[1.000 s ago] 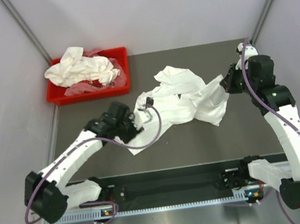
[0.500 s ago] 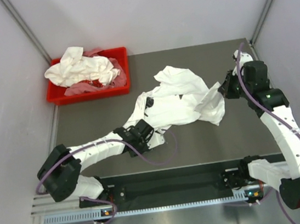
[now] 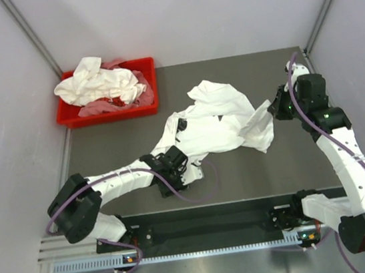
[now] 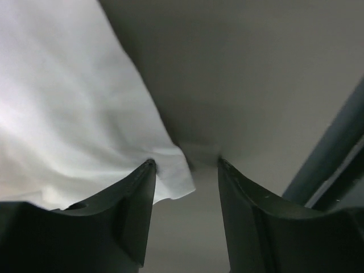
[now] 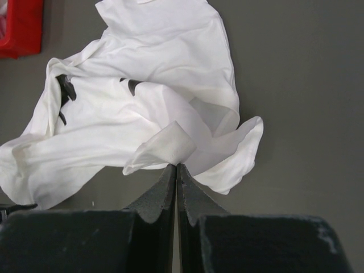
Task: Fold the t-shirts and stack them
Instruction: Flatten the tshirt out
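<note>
A crumpled white t-shirt (image 3: 217, 122) lies on the dark table (image 3: 254, 167). My right gripper (image 3: 274, 108) is at the shirt's right edge. In the right wrist view (image 5: 177, 165) its jaws are shut on a small fold of the t-shirt (image 5: 142, 102), lifted off the table. My left gripper (image 3: 187, 169) is low at the shirt's near left corner. In the left wrist view (image 4: 185, 165) its jaws are open, with a corner of the t-shirt (image 4: 68, 114) lying between the fingertips. More white t-shirts (image 3: 98, 83) are heaped in a red bin.
The red bin (image 3: 152, 107) stands at the back left of the table, overfilled. Grey walls close in the left, back and right sides. A rail (image 3: 207, 224) with the arm bases runs along the near edge.
My left arm has swung down and right from the shirt's left side to its near corner, low on the table. My right gripper has drawn slightly nearer, still holding the fold.
</note>
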`<state>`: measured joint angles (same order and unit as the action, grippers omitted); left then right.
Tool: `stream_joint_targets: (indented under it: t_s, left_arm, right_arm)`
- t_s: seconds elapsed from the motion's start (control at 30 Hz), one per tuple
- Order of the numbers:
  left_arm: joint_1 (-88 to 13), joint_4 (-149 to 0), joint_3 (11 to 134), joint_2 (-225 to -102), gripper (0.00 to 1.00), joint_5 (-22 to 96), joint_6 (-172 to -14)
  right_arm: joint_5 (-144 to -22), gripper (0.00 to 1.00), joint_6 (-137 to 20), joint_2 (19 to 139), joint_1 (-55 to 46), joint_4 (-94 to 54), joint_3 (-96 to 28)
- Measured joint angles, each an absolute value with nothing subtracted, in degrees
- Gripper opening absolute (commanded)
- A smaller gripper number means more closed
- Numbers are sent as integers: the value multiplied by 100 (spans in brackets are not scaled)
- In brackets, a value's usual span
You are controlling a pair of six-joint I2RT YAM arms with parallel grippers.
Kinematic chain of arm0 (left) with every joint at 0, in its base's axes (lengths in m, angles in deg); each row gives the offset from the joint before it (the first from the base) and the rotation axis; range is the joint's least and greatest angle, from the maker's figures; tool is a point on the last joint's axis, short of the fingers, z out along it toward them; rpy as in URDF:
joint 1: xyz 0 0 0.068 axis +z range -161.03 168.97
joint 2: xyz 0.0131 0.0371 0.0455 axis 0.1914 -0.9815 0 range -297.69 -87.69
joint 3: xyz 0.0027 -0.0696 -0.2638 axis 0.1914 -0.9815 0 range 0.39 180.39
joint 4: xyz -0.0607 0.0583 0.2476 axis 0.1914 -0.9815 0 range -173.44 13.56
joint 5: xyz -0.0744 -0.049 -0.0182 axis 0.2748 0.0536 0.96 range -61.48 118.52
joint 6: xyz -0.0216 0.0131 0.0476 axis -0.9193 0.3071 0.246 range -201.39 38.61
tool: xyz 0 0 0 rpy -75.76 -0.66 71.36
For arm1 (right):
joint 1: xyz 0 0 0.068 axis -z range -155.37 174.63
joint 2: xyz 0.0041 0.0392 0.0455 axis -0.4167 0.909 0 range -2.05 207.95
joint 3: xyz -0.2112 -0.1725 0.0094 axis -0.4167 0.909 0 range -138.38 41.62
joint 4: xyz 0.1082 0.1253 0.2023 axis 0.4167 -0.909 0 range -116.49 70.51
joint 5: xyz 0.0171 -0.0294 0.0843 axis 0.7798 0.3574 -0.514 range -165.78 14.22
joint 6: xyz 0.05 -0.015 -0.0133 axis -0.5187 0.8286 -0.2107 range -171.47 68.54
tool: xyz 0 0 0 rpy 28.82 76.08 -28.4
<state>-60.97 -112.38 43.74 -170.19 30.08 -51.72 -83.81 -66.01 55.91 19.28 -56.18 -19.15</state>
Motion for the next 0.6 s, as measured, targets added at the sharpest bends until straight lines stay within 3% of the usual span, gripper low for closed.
stream_joint_targets:
  t_s: [0.1, 0.23, 0.27, 0.37, 0.6]
  left_arm:
    - [-6103, -11262, 4374, -17008, 54, 3325, -5216]
    - [-6101, -11186, 4372, -17054, 42, 3382, -5244]
    - [-6101, -11142, 4372, -17089, 27, 3353, -5262]
    - [-6125, -10980, 4354, -17110, 0, 3150, -5266]
    - [-6081, -10790, 4328, -17025, 0, 2483, -5347]
  right_arm:
    - [-8381, 0, -6601, 5600, 1928, -5618, -1915]
    - [-8381, 0, -6599, 5600, 1928, -5618, -1915]
    - [-8381, 0, -6599, 5600, 1928, -5620, -1915]
    - [-8381, 0, -6601, 5600, 1928, -5633, -1915]
    - [-8370, 0, -6599, 5600, 2035, -5644, -1926]
